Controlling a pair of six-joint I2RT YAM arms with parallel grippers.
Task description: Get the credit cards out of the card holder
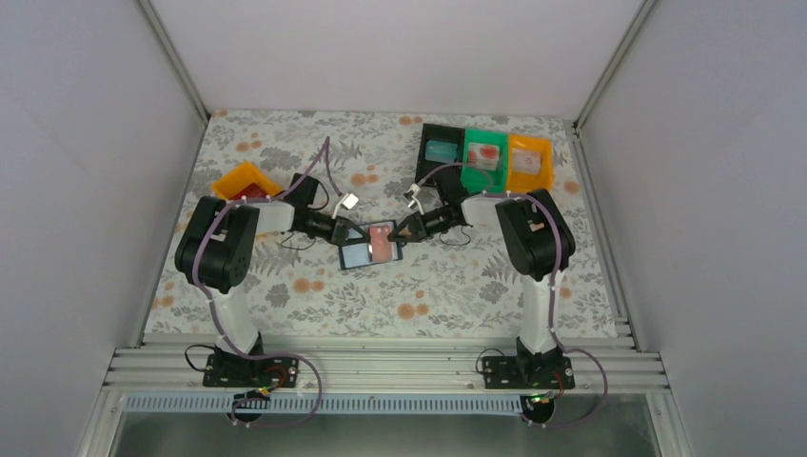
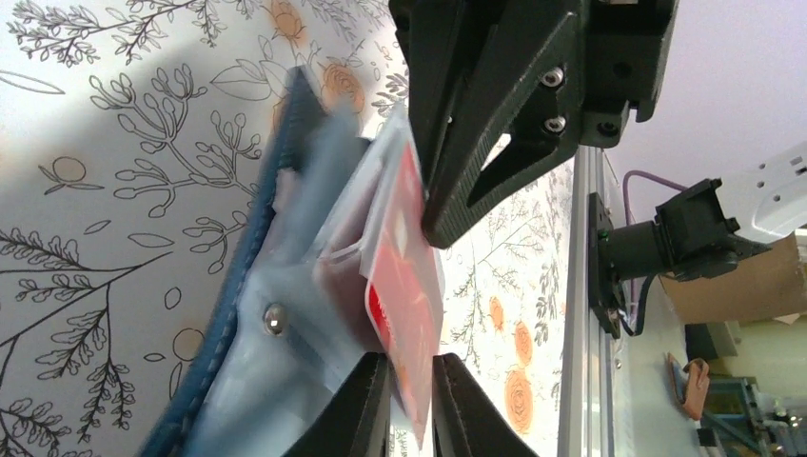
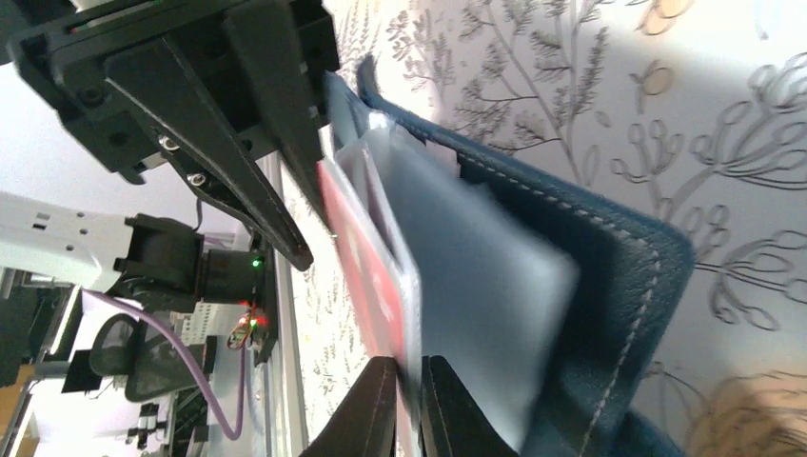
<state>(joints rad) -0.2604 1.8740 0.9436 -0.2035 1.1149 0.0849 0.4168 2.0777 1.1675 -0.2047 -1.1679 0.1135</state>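
Nearest us, the left gripper [image 2: 411, 369] has its fingers pressed in on the lower edge of a red card [image 2: 404, 257]. The frame cuts that edge off, so we cannot see how deep the pinch goes. The right gripper [image 3: 409, 369] is clamped tight on the card's other end. A pale sleeve lies against the card there, and we cannot tell whether it is nipped too.

The card stands partly out of the wallet [image 2: 240, 262], which is badly blurred. We make out only its navy stitched rim and a metal stud [image 2: 274, 319], and any other cards are hidden.

From above, the wallet lies open mid-table [image 1: 457, 286] between both grippers. An orange bin [image 1: 233, 179] lies beyond the left arm. Farther back stand a black bin [image 1: 425, 133], a green bin [image 1: 473, 136] and another orange bin [image 1: 547, 150], their contents too small to read.
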